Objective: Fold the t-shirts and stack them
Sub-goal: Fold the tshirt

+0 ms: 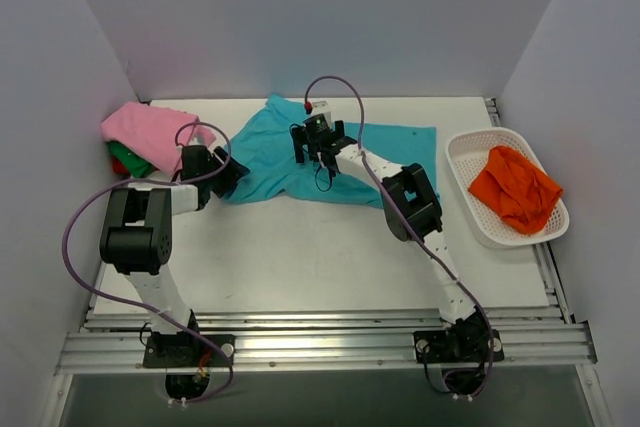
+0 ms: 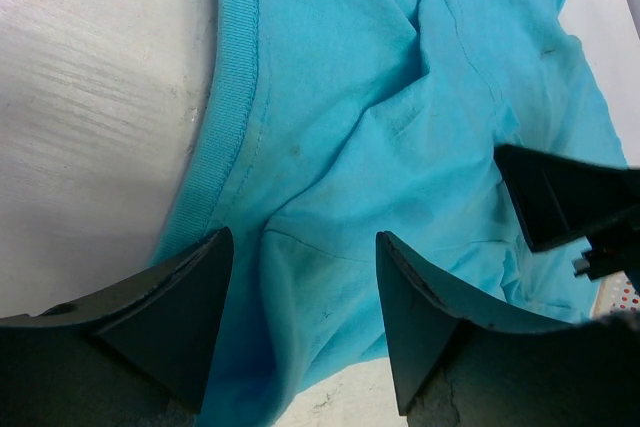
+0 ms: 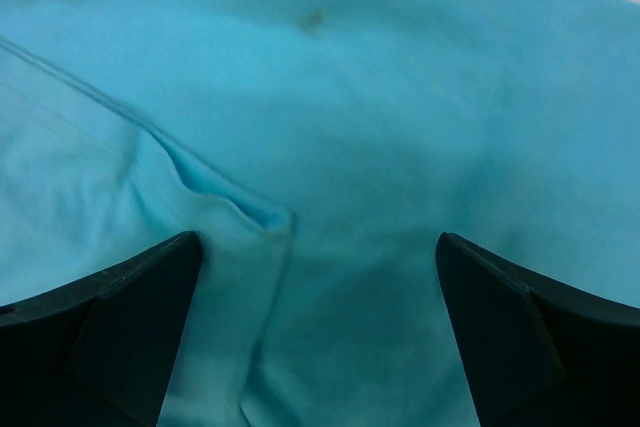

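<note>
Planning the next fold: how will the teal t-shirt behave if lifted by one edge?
Probably floppy: the teal t-shirt lies creased and bunched on the table. Likely light, being thin cloth. Pushed, it would probably wrinkle up rather than slide whole.

There are five t-shirts: one teal t-shirt (image 1: 265, 152), one pink t-shirt (image 1: 150, 130), one green t-shirt (image 1: 128, 157), one red t-shirt (image 1: 117, 166) and one orange t-shirt (image 1: 515, 187). There is one white basket (image 1: 468, 150). There are two robot arms: the left arm (image 1: 135, 232) and the right arm (image 1: 412, 202).

Bare tabletop (image 1: 300, 247) lies open nearer than the teal t-shirt (image 1: 262, 152); pink-topped stack (image 1: 150, 130) crowds its left, basket (image 1: 468, 152) its right.
</note>
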